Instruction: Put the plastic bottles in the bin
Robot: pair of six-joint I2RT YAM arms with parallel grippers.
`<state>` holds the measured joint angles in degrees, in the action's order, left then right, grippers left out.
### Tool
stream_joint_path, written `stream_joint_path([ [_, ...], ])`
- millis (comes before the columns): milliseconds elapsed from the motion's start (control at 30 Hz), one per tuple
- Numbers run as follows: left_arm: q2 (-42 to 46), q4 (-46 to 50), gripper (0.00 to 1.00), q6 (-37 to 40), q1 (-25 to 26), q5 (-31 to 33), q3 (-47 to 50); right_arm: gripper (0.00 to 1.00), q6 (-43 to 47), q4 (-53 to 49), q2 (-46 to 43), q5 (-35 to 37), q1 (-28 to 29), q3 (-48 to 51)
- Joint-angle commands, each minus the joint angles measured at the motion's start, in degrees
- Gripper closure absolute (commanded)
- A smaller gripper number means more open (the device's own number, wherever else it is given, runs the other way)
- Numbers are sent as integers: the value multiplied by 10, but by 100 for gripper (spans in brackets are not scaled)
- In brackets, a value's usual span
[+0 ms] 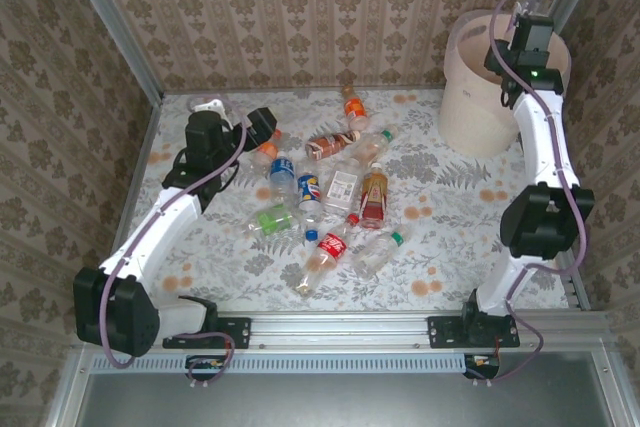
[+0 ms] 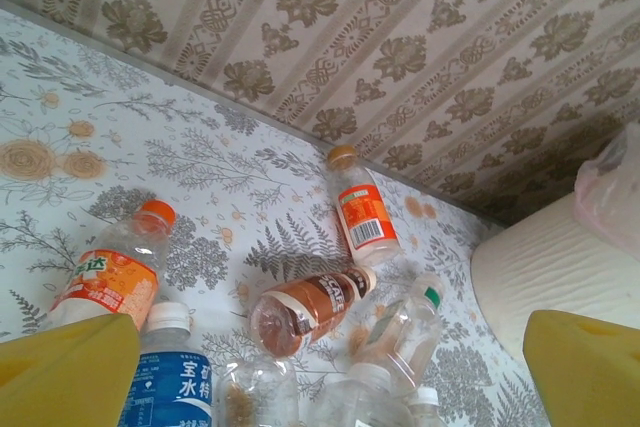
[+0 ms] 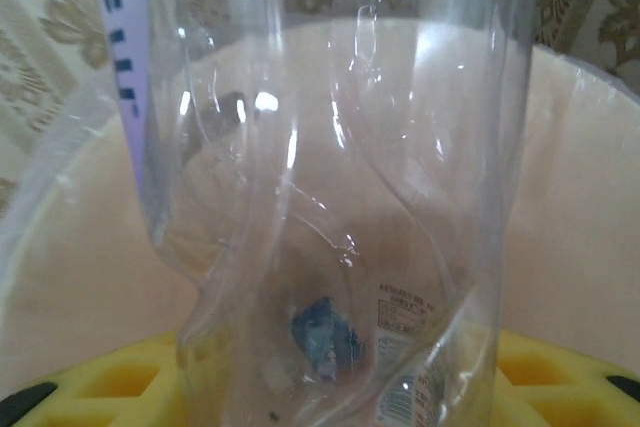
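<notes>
Several plastic bottles lie scattered mid-table, among them a brown-labelled one (image 1: 330,144) (image 2: 310,307), an orange-labelled one by the back wall (image 1: 353,107) (image 2: 362,215), a blue-labelled one (image 1: 283,175) (image 2: 165,387) and a red-labelled one (image 1: 325,247). My left gripper (image 1: 268,125) (image 2: 330,347) hovers open at the cluster's left edge, its yellow fingers (image 2: 70,372) wide apart with nothing between them. At the back right stands the cream-white bin (image 1: 480,97) (image 2: 560,267). Above its opening, my right gripper (image 1: 522,17) (image 3: 335,387) is opening around a crumpled clear bottle (image 3: 330,177), upright with its cap on top.
Patterned walls close off the table at the back and on both sides. An orange-capped bottle (image 1: 266,150) (image 2: 105,282) lies right under the left gripper. A clear green-capped bottle (image 2: 405,322) rests beside the brown one. Bare tabletop (image 1: 460,227) stretches between the cluster and the right arm.
</notes>
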<state>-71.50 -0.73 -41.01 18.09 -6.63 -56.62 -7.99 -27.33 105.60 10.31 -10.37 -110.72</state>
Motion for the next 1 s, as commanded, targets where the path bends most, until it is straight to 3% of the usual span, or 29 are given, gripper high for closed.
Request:
stream_joint_path([
  [0, 8, 0, 0, -30, -13, -11, 12, 44, 29, -72, 47, -2, -5, -61],
  [467, -5, 0, 0, -56, -49, -8, 46, 32, 20, -118, 128, -3, -5, -143],
  [967, -40, -1, 0, -67, -59, -31, 39, 25, 28, -81, 19, -16, -5, -58],
])
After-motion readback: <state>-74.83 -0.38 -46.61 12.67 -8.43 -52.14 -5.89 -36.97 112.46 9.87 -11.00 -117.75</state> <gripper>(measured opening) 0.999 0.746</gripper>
